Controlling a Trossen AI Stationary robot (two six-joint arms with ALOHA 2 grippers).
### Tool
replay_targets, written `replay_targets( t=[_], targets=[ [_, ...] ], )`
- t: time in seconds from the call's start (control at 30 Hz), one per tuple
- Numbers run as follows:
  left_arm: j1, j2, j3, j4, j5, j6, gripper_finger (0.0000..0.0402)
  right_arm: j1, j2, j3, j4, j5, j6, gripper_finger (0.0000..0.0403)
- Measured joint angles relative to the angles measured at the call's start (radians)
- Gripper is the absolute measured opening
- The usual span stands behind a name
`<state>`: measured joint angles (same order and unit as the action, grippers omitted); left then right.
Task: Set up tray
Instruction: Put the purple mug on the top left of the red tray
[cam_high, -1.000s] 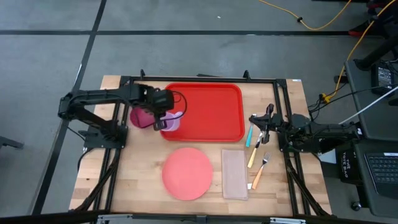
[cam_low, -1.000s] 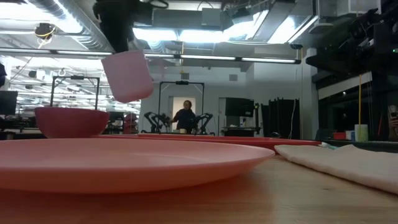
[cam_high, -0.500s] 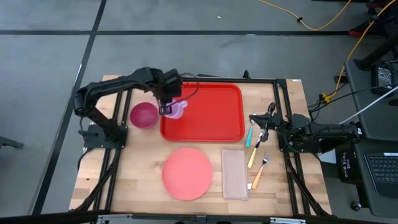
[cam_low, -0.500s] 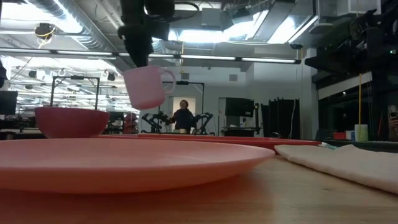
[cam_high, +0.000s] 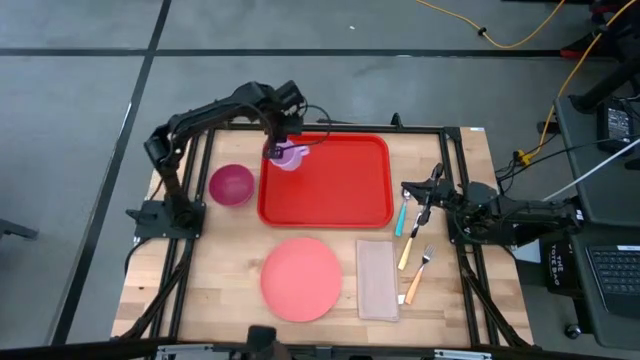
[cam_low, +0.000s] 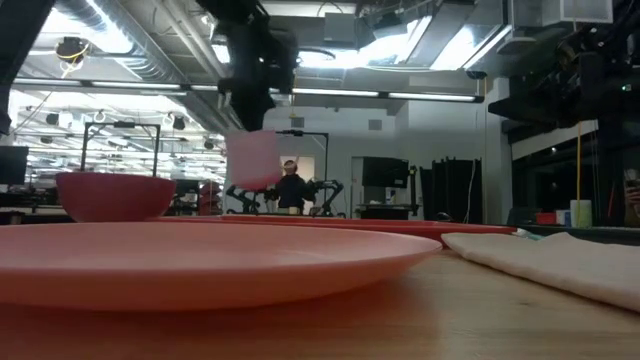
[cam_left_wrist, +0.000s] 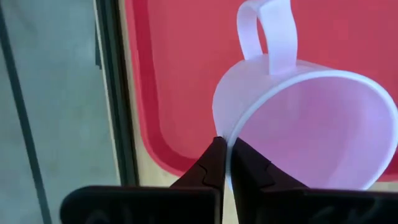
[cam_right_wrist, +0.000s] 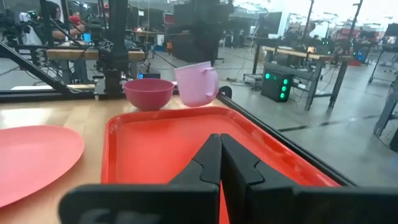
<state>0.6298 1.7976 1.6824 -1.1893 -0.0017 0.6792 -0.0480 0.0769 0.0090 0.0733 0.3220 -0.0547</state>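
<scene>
Salmon-pink round plate (cam_high: 301, 277) lies nearest on the wooden worktop (cam_high: 225, 265), with a pale beige rectangular napkin (cam_high: 377, 279) at its 3 o'clock. Beyond them sits the large bright red rectangular plastic tray (cam_high: 335, 185). The right gripper (cam_high: 420, 196) rests at the tray's 3 o'clock, fingers pressed together. A magenta bowl (cam_high: 231, 184) stands at the tray's 9 o'clock. Farthest, at the tray's 11 o'clock corner, the left gripper (cam_high: 277, 146) pinches a pale lilac plastic mug (cam_high: 290, 154) by its rim. The low and right wrist views show the mug hanging in the air; the left wrist view shows its handle (cam_left_wrist: 271, 31).
</scene>
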Motion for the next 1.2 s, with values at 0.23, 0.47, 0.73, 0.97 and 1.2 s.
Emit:
replay_targets(
  t=[0.23,0.47,0.73,0.97,1.2],
  targets=[
    [0.067,0.089,0.08,-0.043,-0.002,0.085,0.0002,-0.018,0.0,0.0,-0.005,0.0,0.025,0.0005],
    [0.101,0.126,0.08,-0.046,0.029,0.098,0.0002,-0.035,0.0,0.0,-0.005,0.0,0.023,0.0005],
    [0.1,0.134,0.076,-0.036,0.027,0.186,0.0002,-0.035,0.0,0.0,-0.003,0.036,-0.005,0.0005],
    [0.124,0.134,0.076,0.023,0.027,0.254,0.0002,-0.035,-0.001,0.0,0.01,0.097,-0.044,0.0005],
    [0.15,0.14,0.076,0.031,0.033,0.279,0.0002,-0.035,-0.001,0.0,0.013,0.11,-0.035,0.0005]
  ],
)
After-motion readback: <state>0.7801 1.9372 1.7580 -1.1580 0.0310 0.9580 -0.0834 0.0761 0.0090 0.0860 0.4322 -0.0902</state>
